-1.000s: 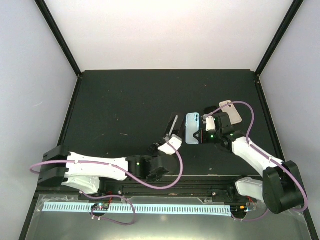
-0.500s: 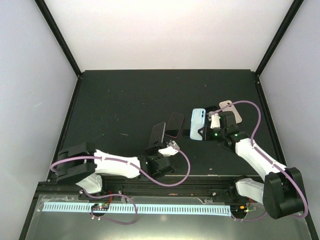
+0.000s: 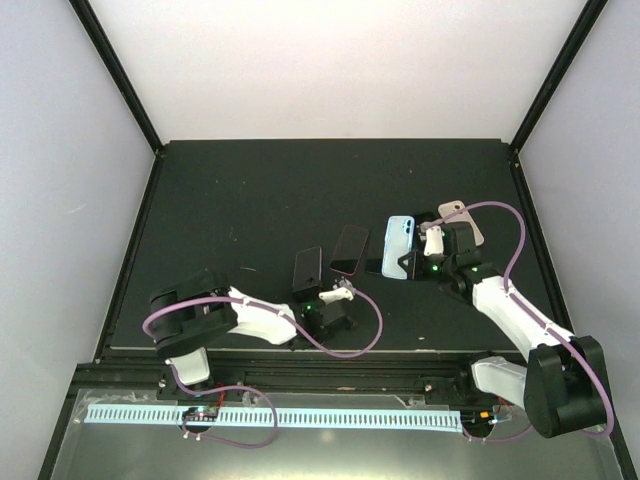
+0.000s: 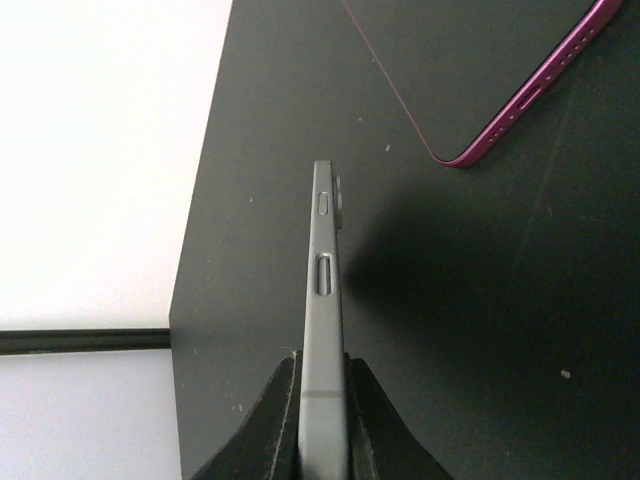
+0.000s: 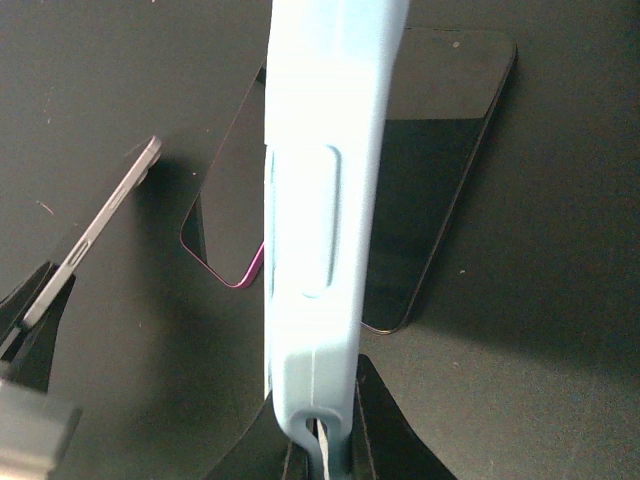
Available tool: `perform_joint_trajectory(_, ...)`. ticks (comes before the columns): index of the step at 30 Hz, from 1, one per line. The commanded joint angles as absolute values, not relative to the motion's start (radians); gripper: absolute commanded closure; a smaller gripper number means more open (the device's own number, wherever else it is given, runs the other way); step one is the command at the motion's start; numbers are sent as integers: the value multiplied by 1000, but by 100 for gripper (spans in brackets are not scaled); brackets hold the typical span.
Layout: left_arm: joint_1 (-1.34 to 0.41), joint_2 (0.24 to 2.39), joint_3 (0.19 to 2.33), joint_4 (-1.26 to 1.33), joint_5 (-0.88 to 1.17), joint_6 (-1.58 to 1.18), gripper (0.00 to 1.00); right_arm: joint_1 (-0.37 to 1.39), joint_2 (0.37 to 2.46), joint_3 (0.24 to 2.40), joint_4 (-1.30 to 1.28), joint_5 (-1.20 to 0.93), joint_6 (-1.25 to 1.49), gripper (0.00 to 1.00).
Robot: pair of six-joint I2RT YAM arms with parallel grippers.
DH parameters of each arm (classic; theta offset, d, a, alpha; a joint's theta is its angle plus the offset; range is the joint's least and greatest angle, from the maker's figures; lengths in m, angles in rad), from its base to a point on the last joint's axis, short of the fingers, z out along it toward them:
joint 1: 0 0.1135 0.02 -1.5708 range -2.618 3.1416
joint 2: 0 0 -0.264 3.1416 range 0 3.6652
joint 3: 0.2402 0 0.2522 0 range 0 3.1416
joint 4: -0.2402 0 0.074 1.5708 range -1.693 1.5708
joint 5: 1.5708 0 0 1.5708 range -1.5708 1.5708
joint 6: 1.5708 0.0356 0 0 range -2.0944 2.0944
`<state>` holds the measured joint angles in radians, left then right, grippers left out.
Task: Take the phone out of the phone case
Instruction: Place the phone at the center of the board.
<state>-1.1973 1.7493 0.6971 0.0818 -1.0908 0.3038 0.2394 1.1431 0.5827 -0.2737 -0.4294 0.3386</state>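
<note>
Phone (image 3: 350, 250) lies flat beside held phone case (image 3: 398, 244).

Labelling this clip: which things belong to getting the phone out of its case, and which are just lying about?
Job: purple-edged phone, lying flat; pale blue case, in right claw.
Not the job: dark phone, in left claw; beige slab, far right.

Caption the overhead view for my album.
Left gripper pinches a dark phone, right gripper pinches the blue case; the purple-edged phone lies flat between them.

Overhead, two wrist close-ups; shared phone (image 3: 350, 250)
</note>
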Motion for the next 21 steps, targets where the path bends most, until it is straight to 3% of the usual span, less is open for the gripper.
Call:
perform_joint_trajectory(1, -1134, 1802, 754, 182, -1067, 391, 91, 228, 1127, 613, -252, -448, 333, 99)
perform_joint_trajectory(14, -1012, 1861, 842, 159, -942, 462, 63, 204, 1126, 620, -257, -457, 334, 99)
perform_joint_trajectory(21, -1003, 1865, 1007, -211, -767, 277, 48, 202, 1140, 624, -258, -472, 327, 99)
